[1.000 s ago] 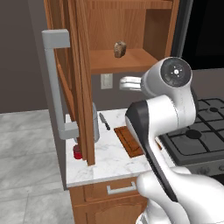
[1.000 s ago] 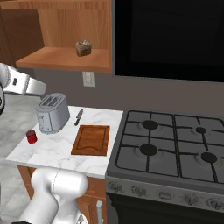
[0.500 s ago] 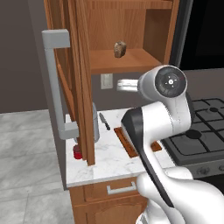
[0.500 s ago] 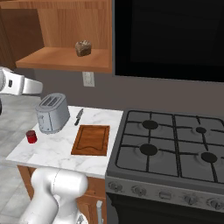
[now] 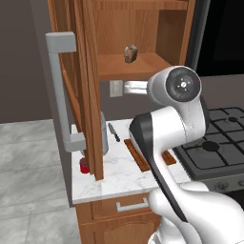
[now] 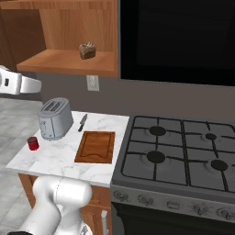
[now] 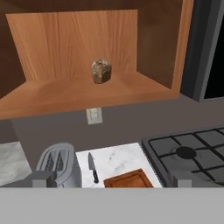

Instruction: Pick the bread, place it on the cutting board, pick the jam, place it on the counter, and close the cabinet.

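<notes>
Bread (image 7: 101, 71) upright on cabinet (image 5: 143, 28) shelf, well above cutting board (image 6: 96, 146). Pincer fingers spread wide, holding nothing. Best approached level, straddling the chunk squarely before squeezing, clear of the shelf lip.

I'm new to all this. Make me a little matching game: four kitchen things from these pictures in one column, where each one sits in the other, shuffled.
Things:
1. bread
2. jam
3. knife
4. cutting board

Places:
A. counter's front left corner, left of the toaster
B. on the open cabinet's shelf
C. flat on the counter, beside the stove
D. between toaster and board, near the wall

Pairs: 1-B, 2-A, 3-D, 4-C
</notes>
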